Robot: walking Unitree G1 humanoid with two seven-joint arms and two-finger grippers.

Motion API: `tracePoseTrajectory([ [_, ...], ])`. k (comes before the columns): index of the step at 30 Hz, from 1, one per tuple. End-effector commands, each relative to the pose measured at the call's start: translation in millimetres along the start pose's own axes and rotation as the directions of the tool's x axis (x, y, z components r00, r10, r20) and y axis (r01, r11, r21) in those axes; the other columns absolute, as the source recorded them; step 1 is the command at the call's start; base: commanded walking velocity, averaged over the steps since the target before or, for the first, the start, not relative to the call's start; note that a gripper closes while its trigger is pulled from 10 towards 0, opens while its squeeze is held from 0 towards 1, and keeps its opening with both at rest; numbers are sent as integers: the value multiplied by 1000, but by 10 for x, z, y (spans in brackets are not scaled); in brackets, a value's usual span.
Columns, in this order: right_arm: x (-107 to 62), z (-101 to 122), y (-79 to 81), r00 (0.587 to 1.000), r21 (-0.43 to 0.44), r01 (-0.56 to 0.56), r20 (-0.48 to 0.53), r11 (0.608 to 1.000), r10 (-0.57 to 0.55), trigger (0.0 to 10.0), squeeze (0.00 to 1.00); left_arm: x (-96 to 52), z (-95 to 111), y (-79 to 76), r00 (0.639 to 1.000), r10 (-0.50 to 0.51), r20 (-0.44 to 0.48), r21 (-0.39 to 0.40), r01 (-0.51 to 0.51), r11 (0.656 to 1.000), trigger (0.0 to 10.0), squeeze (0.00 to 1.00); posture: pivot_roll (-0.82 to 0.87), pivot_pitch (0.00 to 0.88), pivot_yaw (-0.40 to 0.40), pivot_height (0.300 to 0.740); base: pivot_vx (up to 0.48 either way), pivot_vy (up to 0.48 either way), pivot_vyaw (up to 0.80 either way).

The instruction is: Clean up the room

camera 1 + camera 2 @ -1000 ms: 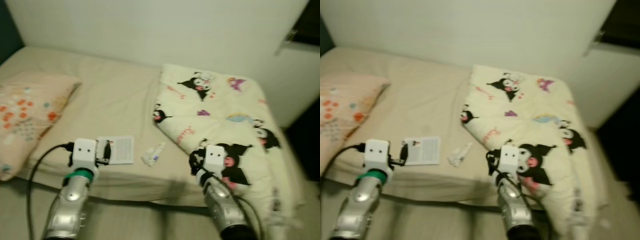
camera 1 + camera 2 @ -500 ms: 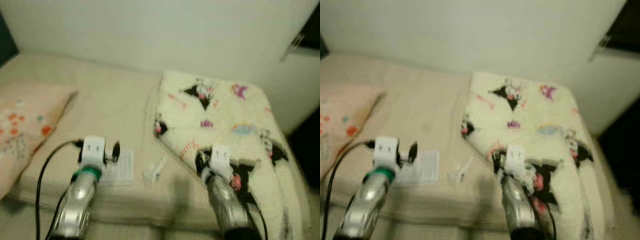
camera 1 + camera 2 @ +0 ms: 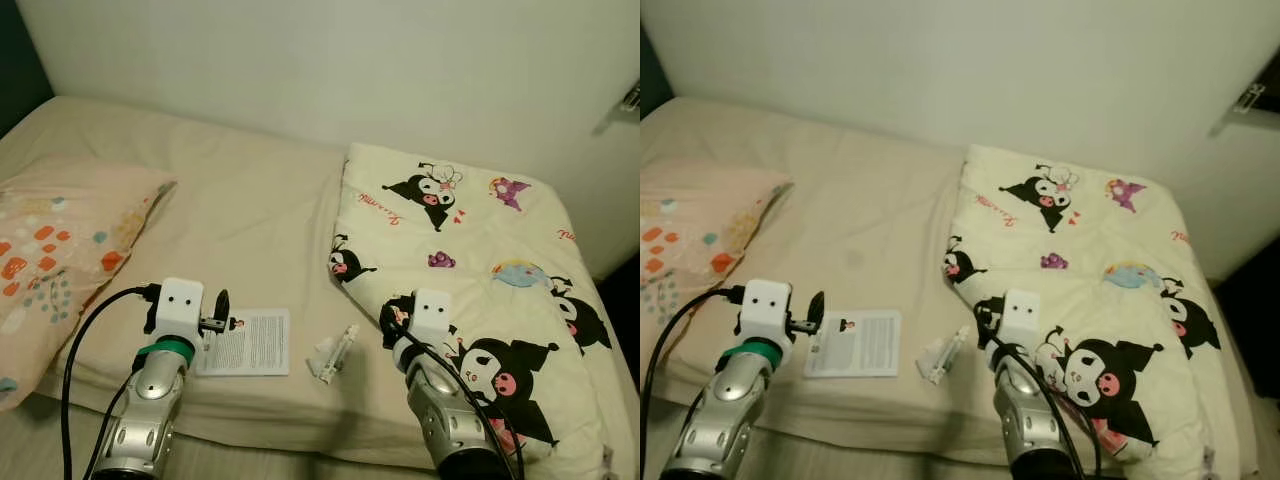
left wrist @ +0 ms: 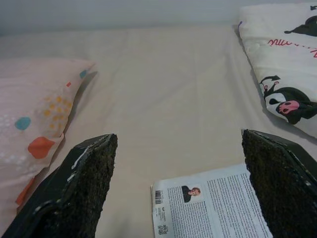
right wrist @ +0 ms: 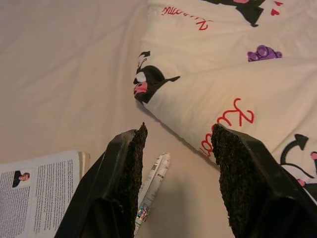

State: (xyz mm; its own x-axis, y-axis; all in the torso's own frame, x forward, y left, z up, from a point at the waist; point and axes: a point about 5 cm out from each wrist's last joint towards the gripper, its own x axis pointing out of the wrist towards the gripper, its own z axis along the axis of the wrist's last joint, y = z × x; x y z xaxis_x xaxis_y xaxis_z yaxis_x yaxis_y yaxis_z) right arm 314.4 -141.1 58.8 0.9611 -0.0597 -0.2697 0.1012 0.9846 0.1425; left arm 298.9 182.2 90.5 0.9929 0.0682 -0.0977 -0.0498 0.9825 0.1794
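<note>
1. The left gripper (image 4: 178, 188) hangs low over the near edge of the bed (image 3: 250, 210), its two black fingers spread wide with nothing between them.
2. Just ahead of it, at about 5 o'clock from the fingers in the left wrist view, lies a leaflet (image 3: 247, 342): a flat white sheet of dense black print, with a small portrait photo and a barcode near one corner. It rests flat on the beige sheet, close to the mattress's near edge.
3. The right gripper (image 5: 177, 168) is held over the near part of the bed, its fingers parted and empty.
4. Just beyond its fingertips lies a small wrapper (image 5: 152, 186), a crumpled, narrow white packet with fine print and a touch of colour at one end. In the left eye view it sits at 3 o'clock from the leaflet, near but apart from it, between the two grippers.
5. At 1 o'clock from the wrapper lies a blanket (image 3: 470, 260), cream and fleecy, printed with black-and-pink cartoon figures, red script and small purple shapes. It covers the right side of the bed, its folded edge near the wrapper.
6. At 9 o'clock from the left gripper a pillow (image 3: 60, 240) lies, pale peach with orange, teal and yellow dots.
7. A pale wall (image 3: 330, 60) rises behind the bed.
</note>
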Motion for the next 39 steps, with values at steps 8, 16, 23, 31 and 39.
tracePoseTrajectory([
  [8,2,-29,-133,998,-8,57,-11,998,-57,10000,0,-31,-60,21,999,22,-23,20,-21,1000,10000,0,120,0,-27,690,0,0,0],
  [16,35,11,-209,996,-33,84,-4,996,-84,10000,0,-17,-50,-10,1000,-15,-13,72,16,997,10000,0,119,0,-28,660,0,0,0],
  [23,62,37,-200,996,-29,84,-8,996,-85,10000,0,-22,-55,19,1000,-9,-16,74,10,997,10000,0,119,0,-28,630,0,0,0],
  [31,74,51,-186,997,-37,72,-7,997,-72,10000,0,-26,-66,24,1000,-4,-21,74,6,997,10000,0,121,0,-31,600,0,0,0],
  [39,139,119,-169,999,-51,49,-1,997,-49,10000,0,-55,-102,92,999,16,-32,89,-13,996,10000,0,126,13,-33,560,0,0,0],
])
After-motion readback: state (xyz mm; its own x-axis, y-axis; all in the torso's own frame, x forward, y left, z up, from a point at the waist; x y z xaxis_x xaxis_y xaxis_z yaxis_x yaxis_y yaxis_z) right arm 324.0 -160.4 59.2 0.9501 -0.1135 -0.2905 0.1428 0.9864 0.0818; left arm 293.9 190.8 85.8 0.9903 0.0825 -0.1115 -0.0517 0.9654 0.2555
